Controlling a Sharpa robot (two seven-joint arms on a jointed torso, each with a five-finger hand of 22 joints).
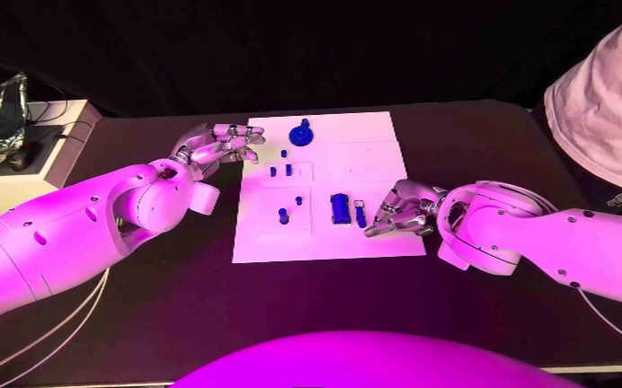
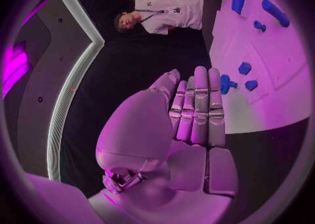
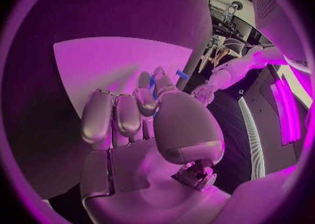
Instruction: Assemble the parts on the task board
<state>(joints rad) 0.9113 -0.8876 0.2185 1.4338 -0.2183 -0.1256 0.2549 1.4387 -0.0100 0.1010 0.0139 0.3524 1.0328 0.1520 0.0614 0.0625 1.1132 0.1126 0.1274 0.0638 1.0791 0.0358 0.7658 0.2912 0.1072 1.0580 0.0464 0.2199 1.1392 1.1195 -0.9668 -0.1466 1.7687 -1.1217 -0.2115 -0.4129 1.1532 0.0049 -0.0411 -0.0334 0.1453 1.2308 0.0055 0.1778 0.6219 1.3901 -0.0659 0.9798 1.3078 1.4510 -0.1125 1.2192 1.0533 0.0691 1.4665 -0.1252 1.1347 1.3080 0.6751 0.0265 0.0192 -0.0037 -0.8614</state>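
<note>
Reaching for a part is the step in hand: right hand (image 1: 399,211) is just beside a small blue part (image 1: 359,216) at the task board's (image 1: 376,150) near right corner, beside the blue block (image 1: 340,207). Judged next: close in on the part and grasp it. Left hand (image 1: 220,146) hovers at the board's far left edge, fingers loosely curled, holding nothing. Other blue parts (image 1: 278,171) lie mid-board on the tabletop (image 1: 155,298).

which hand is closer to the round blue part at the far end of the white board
Left. The left hand sits at the task board's left edge, just beside the round blue part. The right hand is at the board's near right edge, well away.
</note>
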